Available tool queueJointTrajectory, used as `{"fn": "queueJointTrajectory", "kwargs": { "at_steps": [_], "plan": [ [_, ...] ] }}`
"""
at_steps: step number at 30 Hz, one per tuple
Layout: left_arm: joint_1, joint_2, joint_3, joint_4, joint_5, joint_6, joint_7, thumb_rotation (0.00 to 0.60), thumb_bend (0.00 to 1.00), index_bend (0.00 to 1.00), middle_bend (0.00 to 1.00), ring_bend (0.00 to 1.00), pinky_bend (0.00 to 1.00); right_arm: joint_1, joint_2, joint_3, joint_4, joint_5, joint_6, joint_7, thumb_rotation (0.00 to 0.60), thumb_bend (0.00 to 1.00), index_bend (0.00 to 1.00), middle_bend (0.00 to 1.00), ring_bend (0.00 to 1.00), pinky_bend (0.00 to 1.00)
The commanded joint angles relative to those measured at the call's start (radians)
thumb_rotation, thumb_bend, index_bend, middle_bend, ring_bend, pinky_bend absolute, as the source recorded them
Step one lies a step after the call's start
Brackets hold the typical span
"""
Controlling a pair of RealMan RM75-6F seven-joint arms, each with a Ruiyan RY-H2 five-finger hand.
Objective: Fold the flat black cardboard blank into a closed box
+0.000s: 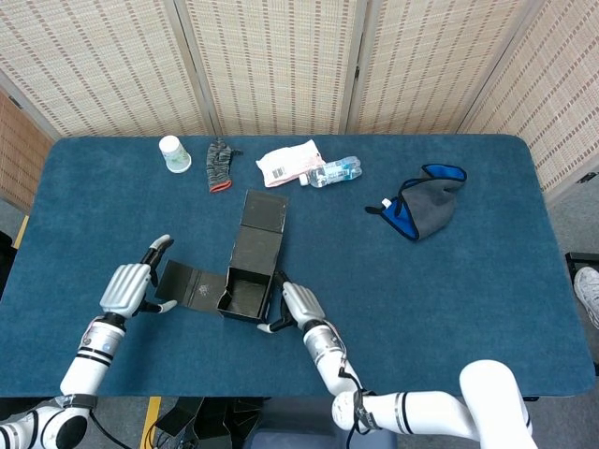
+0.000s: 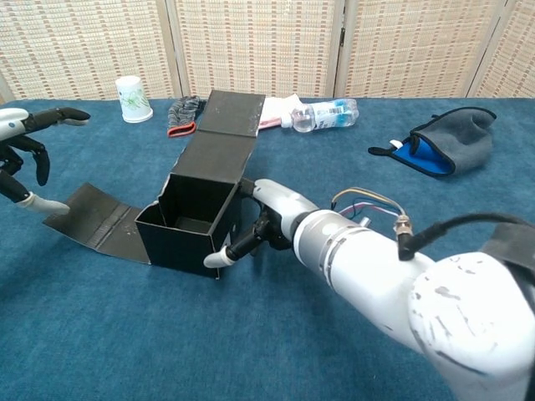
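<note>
The black cardboard box [image 1: 249,292] [image 2: 191,224] stands half formed and open on top in the middle of the table. Its lid flap [image 1: 261,224] [image 2: 224,127] stretches away from me, and a side flap [image 1: 187,283] [image 2: 94,224] lies flat to its left. My right hand [image 1: 290,307] [image 2: 255,225] presses against the box's right wall, fingers spread on it. My left hand [image 1: 128,288] [image 2: 23,159] hovers open just beyond the side flap's outer edge, holding nothing.
Along the far side of the blue table [image 1: 468,281] sit a paper cup [image 1: 174,154] [image 2: 132,98], a striped glove [image 1: 218,164], a white packet [image 1: 288,162], a water bottle [image 1: 334,172] [image 2: 326,114] and a grey-blue pouch [image 1: 426,206] [image 2: 443,140].
</note>
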Motion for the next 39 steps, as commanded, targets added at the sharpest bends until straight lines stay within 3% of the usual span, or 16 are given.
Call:
{"fn": "queueJointTrajectory", "kwargs": {
  "at_steps": [1,6,12,25,34,39],
  "plan": [
    [0.006,0.006,-0.002,0.003,0.002,-0.002,-0.011,0.600,0.09,0.00,0.00,0.54,0.90,0.026,-0.039,0.038,0.066,0.002,-0.023,-0.014,0.600,0.00,0.00,0.02,0.68,1.00],
    [0.015,0.019,-0.003,0.002,0.009,-0.006,-0.026,0.600,0.09,0.00,0.00,0.54,0.90,0.050,-0.053,0.080,0.141,-0.005,-0.054,-0.025,0.600,0.00,0.00,0.02,0.68,1.00],
    [0.020,0.023,-0.005,0.001,0.012,-0.014,-0.037,0.600,0.09,0.00,0.00,0.54,0.90,0.050,-0.017,0.108,0.158,-0.016,-0.082,-0.029,0.600,0.00,0.00,0.02,0.67,1.00],
    [0.021,0.021,-0.004,0.002,0.018,-0.041,-0.040,0.600,0.09,0.00,0.00,0.53,0.90,0.007,-0.027,0.078,0.156,-0.060,-0.104,0.030,0.600,0.00,0.00,0.04,0.67,1.00],
    [0.031,0.028,-0.006,0.013,0.019,-0.043,-0.057,0.600,0.09,0.00,0.00,0.53,0.90,0.006,-0.074,0.079,0.229,-0.125,-0.106,0.066,0.600,0.03,0.00,0.13,0.67,1.00],
    [0.037,0.025,-0.011,0.026,0.021,-0.039,-0.075,0.600,0.09,0.00,0.00,0.53,0.90,0.015,-0.104,0.089,0.287,-0.164,-0.117,0.092,0.600,0.10,0.09,0.21,0.68,1.00]
  ]
}}
